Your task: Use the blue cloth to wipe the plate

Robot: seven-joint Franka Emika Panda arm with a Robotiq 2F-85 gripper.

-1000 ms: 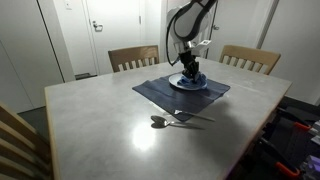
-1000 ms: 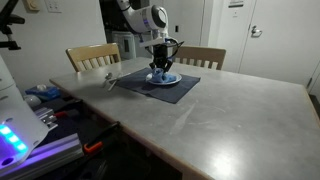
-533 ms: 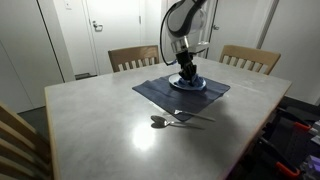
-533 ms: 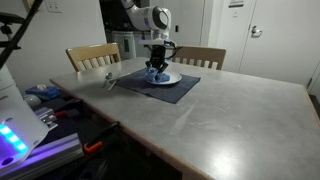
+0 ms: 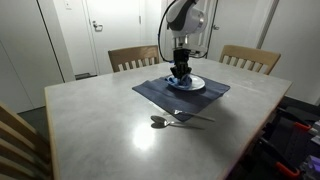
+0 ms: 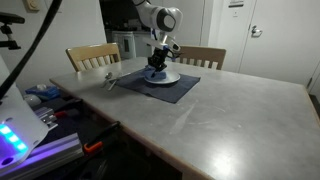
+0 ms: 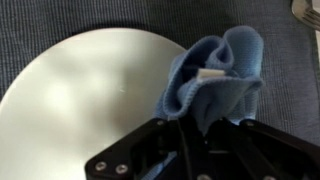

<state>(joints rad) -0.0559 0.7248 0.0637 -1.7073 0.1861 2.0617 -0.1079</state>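
A white plate (image 5: 190, 84) (image 6: 164, 76) (image 7: 80, 100) lies on a dark blue placemat (image 5: 160, 92) (image 6: 182, 88) on the grey table. My gripper (image 5: 180, 72) (image 6: 155, 70) (image 7: 195, 125) is shut on a bunched blue cloth (image 7: 215, 75) and presses it down on the plate. In the wrist view the cloth sits at the plate's right edge, partly over the placemat (image 7: 290, 70). The fingertips are hidden by the cloth.
A metal spoon and fork (image 5: 172, 119) (image 6: 112, 80) lie on the table beside the placemat. Two wooden chairs (image 5: 133, 57) (image 5: 250, 58) stand at the far side. Another chair back (image 5: 18, 140) is at the near corner. Equipment clutters the floor (image 6: 45, 110).
My gripper with the cloth has slid across the plate, leftward in both exterior views, and the arm above has swung with it.
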